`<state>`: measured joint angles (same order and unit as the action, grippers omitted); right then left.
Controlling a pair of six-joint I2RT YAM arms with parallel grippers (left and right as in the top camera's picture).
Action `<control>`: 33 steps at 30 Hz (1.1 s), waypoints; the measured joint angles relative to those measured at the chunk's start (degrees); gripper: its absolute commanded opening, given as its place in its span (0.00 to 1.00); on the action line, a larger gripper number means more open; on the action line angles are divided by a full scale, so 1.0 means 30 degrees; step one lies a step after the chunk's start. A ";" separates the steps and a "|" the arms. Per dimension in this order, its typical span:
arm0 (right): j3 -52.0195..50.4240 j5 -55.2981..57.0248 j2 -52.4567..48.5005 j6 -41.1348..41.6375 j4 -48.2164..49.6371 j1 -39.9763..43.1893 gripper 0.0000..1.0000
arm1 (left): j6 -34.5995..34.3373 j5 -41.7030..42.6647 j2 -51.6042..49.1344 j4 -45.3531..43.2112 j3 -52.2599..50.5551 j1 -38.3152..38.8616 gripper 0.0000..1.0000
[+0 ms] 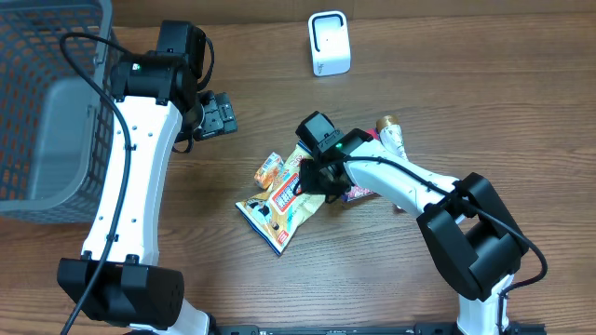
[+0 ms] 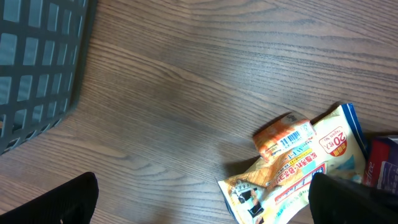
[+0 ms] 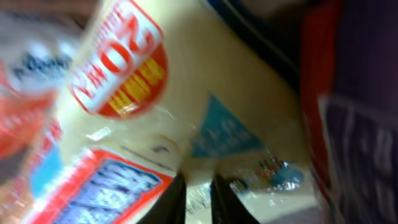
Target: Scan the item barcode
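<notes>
A yellow snack bag (image 1: pixel 275 209) lies flat on the wooden table. Its print fills the right wrist view (image 3: pixel 186 93). My right gripper (image 1: pixel 312 181) is down on the bag's upper right end. In its own view the right gripper (image 3: pixel 199 200) is slightly open, and the bag's film lies beneath the two dark fingers (image 3: pixel 177 202). A small orange packet (image 2: pixel 283 137) rests against the bag and shows a barcode (image 2: pixel 300 132). My left gripper (image 2: pixel 202 199) hangs open over bare table left of the bag (image 2: pixel 298 174), holding nothing. The white scanner (image 1: pixel 329 43) stands at the back.
A grey mesh basket (image 1: pixel 47 102) fills the far left, with its corner in the left wrist view (image 2: pixel 37 56). A purple-and-red package (image 1: pixel 358 193) lies under my right arm beside the bag (image 3: pixel 360 124). A small bottle (image 1: pixel 391 135) lies behind it.
</notes>
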<state>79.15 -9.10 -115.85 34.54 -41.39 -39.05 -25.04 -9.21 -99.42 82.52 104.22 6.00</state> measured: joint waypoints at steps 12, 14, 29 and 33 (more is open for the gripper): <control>0.0000 -0.3432 -0.1625 0.1049 0.5289 -0.0058 0.12 | 0.0000 0.0000 0.0007 0.0007 0.0000 0.0000 1.00; 0.0007 -0.3694 -0.1661 0.1049 0.5435 -0.0117 0.15 | 0.0000 0.0000 0.0007 0.0000 0.0000 0.0000 1.00; 1.0484 -0.0590 -0.2113 -0.4626 -0.8801 0.1268 0.52 | 0.0000 0.0000 0.0007 0.0007 0.0000 0.0000 1.00; 1.0768 0.1209 -0.2025 -0.5741 -1.0615 0.1297 0.52 | 0.0000 0.0000 0.0000 0.0007 0.0000 0.0000 1.00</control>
<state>111.46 -5.48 -121.93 17.32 -73.23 -35.16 -25.04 -9.21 -99.42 82.54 104.22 6.00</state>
